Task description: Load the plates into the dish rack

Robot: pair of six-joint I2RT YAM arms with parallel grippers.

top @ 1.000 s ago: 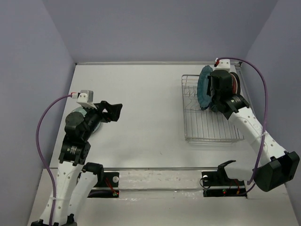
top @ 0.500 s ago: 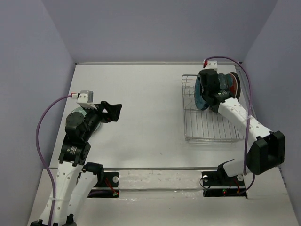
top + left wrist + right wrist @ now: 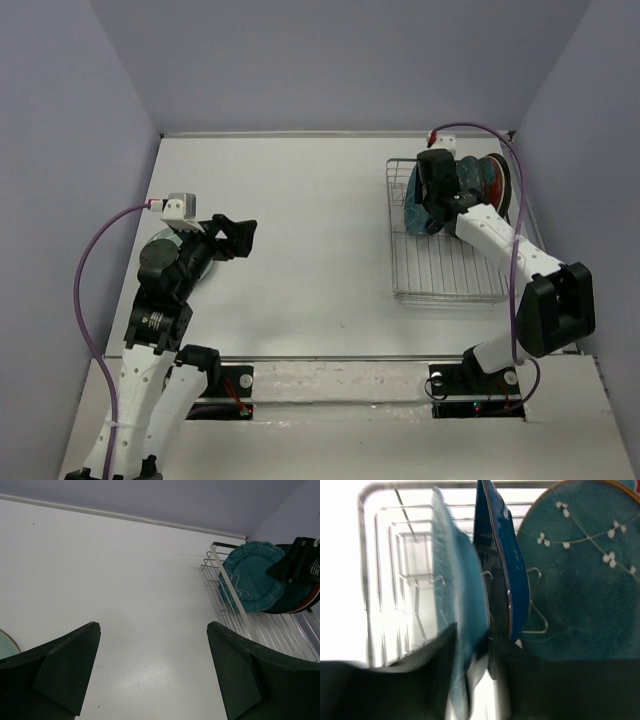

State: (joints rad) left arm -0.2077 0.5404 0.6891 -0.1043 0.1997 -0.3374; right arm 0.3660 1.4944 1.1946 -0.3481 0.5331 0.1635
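placing step: the teal plate (image 3: 462, 605) stands in the tines at the far end of the rack (image 3: 440, 280), between the right jaws; whether they grip it i cannot tell. next they must open and lift clear. left jaws gape wide, empty, near the mint plate (image 3: 5, 642) by the left edge of the table (image 3: 320, 220). one rack; three plates plainly in it, more rims behind.

White table (image 3: 300, 200), lavender walls (image 3: 330, 60)
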